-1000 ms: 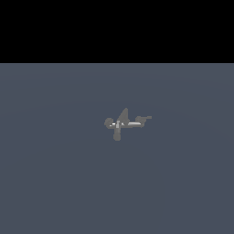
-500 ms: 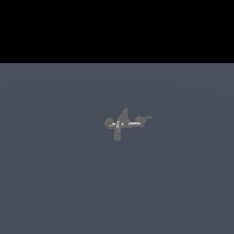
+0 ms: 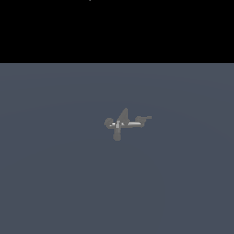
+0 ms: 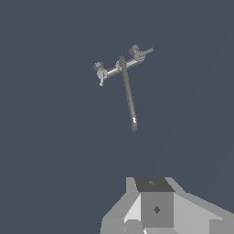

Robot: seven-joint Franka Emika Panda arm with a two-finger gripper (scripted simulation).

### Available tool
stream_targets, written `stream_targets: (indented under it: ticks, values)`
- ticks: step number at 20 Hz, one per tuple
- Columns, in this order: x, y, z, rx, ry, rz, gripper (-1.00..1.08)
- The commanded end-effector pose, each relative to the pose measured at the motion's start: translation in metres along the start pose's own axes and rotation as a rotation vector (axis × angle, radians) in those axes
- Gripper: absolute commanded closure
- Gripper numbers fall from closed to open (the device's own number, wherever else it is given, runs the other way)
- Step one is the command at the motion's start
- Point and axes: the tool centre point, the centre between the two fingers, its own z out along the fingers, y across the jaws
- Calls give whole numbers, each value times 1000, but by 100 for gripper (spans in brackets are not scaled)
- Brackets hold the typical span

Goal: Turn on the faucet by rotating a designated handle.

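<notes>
The faucet [image 3: 121, 123] is a tiny grey fixture lying on the flat grey floor near the middle of the exterior view. Its crossbar [image 3: 137, 122] is a pale silver bar running toward the exterior view's right, ending in a darker stepped tip. A dark spike and short stubs branch from the hub. In the wrist view the faucet [image 4: 121, 64] shows its crossbar, a long dark bar, and the handle [image 4: 139, 55]. My gripper [image 4: 153, 185] shows only as a grey block at the wrist view's edge, well apart from the faucet. No gap between its jaws can be made out. The arm is out of the exterior view.
A flat grey floor [image 3: 55, 173] spreads around the faucet, with a black background above it. Nothing else shows.
</notes>
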Motion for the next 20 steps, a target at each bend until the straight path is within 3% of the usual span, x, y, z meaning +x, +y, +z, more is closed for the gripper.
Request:
stream_targets:
  ticks: [1,20]
  values:
    - [16,-7,18,1,0,63,108]
    - [132,-22,141,0,-4,488,108]
